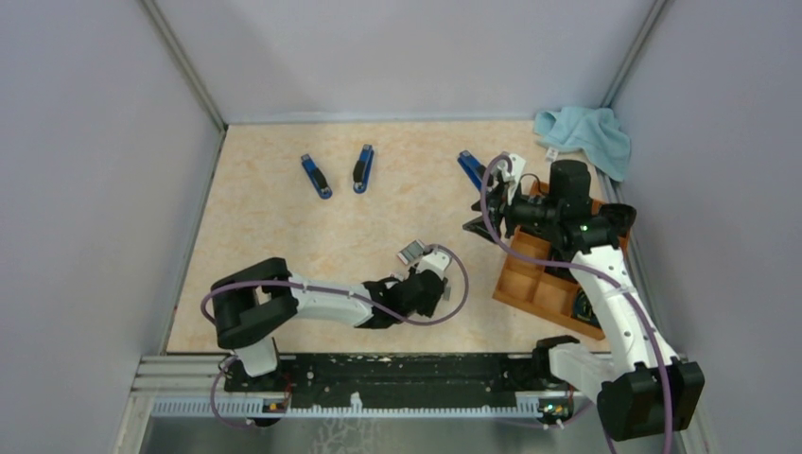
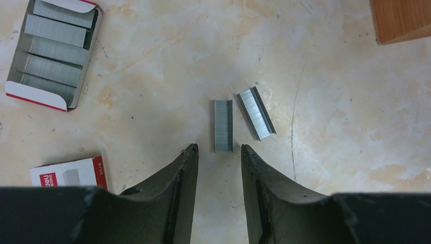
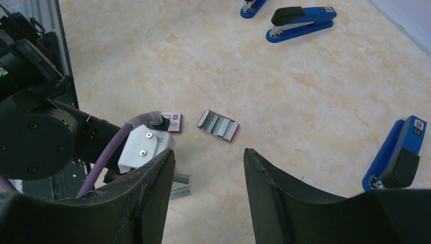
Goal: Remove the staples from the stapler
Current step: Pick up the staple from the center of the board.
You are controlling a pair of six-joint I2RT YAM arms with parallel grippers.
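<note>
Two silvery staple strips lie loose on the table, one (image 2: pixel 223 125) straight ahead of my left gripper's tips and one (image 2: pixel 256 113) just right of it, angled. They also show in the right wrist view (image 3: pixel 180 185). My left gripper (image 2: pixel 218 148) is open and empty, low over the table, its tips just short of the nearer strip. My right gripper (image 3: pixel 209 152) is open and empty, held higher. A blue stapler (image 3: pixel 396 155) lies just beyond it, toward the back of the table. Two more blue staplers (image 1: pixel 317 176) (image 1: pixel 363 168) lie at the back.
An open box of staple strips (image 2: pixel 53 53) and a small white box with a red label (image 2: pixel 68 173) lie left of the left gripper. A wooden compartment tray (image 1: pixel 530 274) stands at the right. A light blue cloth (image 1: pixel 586 132) is at the back right corner.
</note>
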